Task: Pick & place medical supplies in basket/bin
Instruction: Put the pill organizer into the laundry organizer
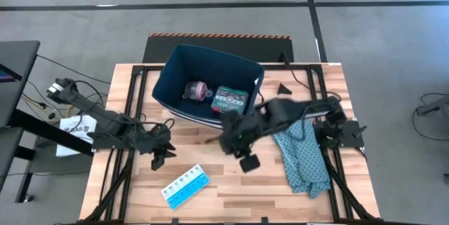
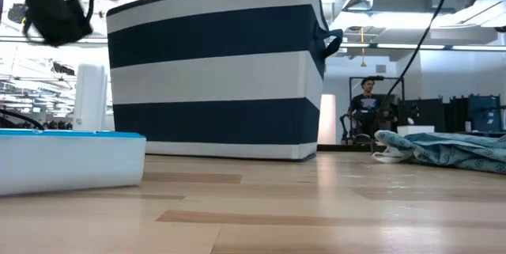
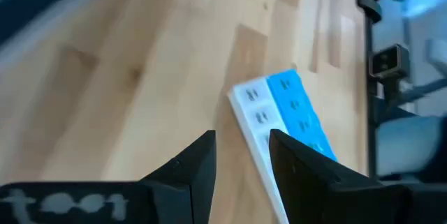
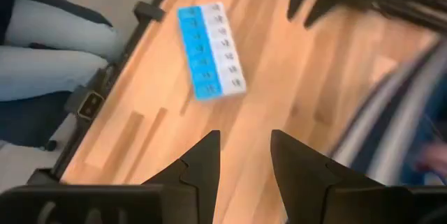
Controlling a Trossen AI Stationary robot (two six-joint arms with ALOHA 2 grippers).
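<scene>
The dark navy bin (image 1: pixel 168 88) stands at the table's far middle, showing white stripes in the low view (image 2: pixel 213 72). Inside it lie a pink roll (image 1: pixel 198 90) and a green-red flat box (image 1: pixel 230 99). A light-blue pill organizer (image 1: pixel 186 185) lies flat on the table near the front edge. My left gripper (image 1: pixel 160 156) hovers open just left of and beyond the organizer (image 3: pixel 283 112), with nothing between its fingers (image 3: pixel 241 140). My right gripper (image 1: pixel 247 162) is open and empty above the table's middle, and the organizer (image 4: pixel 209 49) lies ahead of it (image 4: pixel 244 140).
A teal patterned cloth (image 1: pixel 303 156) lies crumpled at the table's right side. A person's legs in jeans (image 4: pixel 42 35) are beside the table's edge, and another person (image 2: pixel 368 104) sits far behind. Bare wood lies between the organizer and the cloth.
</scene>
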